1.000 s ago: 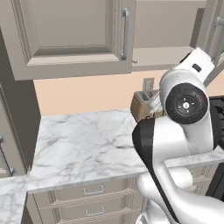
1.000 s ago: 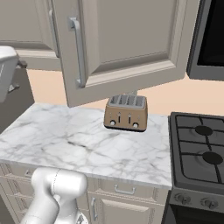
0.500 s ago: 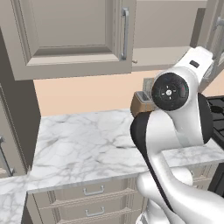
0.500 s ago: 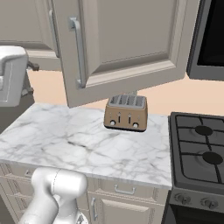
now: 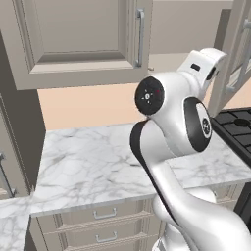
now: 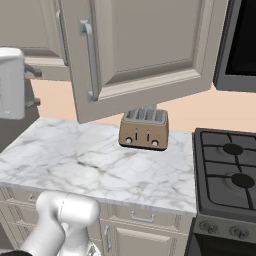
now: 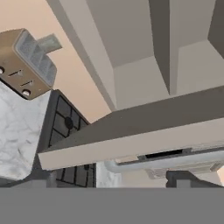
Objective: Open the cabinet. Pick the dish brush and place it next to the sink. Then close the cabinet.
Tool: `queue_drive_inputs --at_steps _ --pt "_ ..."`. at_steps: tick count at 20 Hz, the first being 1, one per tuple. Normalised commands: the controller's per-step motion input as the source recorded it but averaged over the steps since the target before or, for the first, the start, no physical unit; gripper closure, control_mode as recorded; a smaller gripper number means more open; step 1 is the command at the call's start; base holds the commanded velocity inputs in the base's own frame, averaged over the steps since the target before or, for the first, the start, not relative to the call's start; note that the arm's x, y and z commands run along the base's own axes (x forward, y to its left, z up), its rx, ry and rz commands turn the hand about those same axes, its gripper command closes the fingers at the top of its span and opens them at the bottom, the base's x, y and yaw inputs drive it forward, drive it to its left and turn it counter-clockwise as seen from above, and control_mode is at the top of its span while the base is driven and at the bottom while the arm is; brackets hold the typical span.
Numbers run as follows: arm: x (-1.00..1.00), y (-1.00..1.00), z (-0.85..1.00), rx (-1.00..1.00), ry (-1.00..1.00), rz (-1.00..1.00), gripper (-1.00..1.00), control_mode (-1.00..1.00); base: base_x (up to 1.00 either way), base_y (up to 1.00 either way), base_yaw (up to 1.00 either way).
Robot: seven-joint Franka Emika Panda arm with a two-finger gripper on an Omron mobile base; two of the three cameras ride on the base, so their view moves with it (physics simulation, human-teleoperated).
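The cabinet hangs over the counter. Its left door is shut and its right door stands swung open. In the hand view, my gripper is open, and the open door's silver bar handle lies just beyond its fingertips, with nothing between them. In the right base view, my gripper hovers left of that door, apart from its handle. The cabinet's inside looks like bare shelves. The dish brush is out of view.
A brown toaster stands on the marble counter under the open door. A black gas stove adjoins the counter on the right. Drawer fronts run below the counter. A tall cupboard stands at the left.
The arm's elbow has swung up and to the left in the left base view, and the hand has turned near the open door. The door has not moved.
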Motion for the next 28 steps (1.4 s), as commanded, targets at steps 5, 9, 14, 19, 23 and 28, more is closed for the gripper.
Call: queue_drive_inputs --at_steps 5,9,14,19,23,28 --pt "0.14 -0.01 -0.01 -0.08 0.00 -0.11 -1.00 -1.00 0.00 0.00 0.00" --pt "0.31 -0.02 -0.12 0.00 0.00 -0.02 -1.00 -1.00 0.00 0.00 0.00" --pt "0.41 0.00 -0.02 0.00 0.00 0.00 -1.00 -1.00 0.00 0.00 0.00" --pt "0.16 -0.34 0.00 -0.01 0.00 0.00 -1.00 -1.00 0.00 0.00 0.00" --pt "0.03 -0.58 0.00 -0.02 0.00 -0.01 -1.00 -1.00 0.00 0.00 0.00" --pt "0.04 -0.16 0.00 0.00 0.00 -0.02 -1.00 -1.00 0.00 0.00 0.00"
